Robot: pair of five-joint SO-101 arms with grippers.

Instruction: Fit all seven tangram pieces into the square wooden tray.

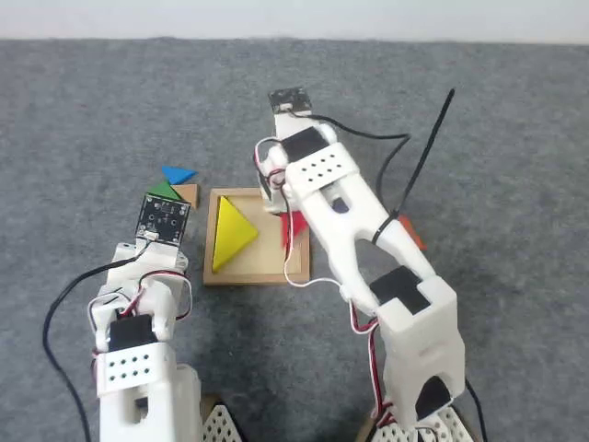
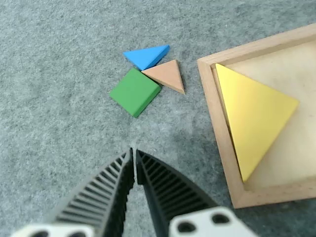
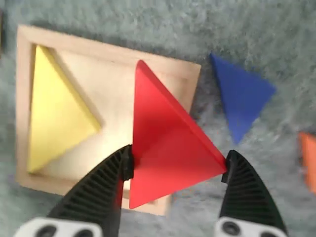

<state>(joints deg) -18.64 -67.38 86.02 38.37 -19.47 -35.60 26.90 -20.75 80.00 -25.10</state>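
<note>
Tray (image 1: 253, 274) lies on grey carpet (image 1: 479, 110) between the 2 arms, with the yellow triangle (image 1: 230, 235) flat inside along 1 wall. The red triangle (image 3: 165, 153) is clamped in the right gripper (image 3: 179, 160), hanging over the tray's right rim (contact with the wood unclear). A dark blue triangle (image 3: 242, 96) and an orange piece (image 3: 308, 158) lie outside on that side. The left gripper (image 2: 135, 152) has its fingers pressed together, holding nothing. Just ahead of it sit 3 loose pieces in a touching cluster — blue triangle (image 2: 147, 55), tan triangle (image 2: 167, 75), green square (image 2: 135, 92).
</note>
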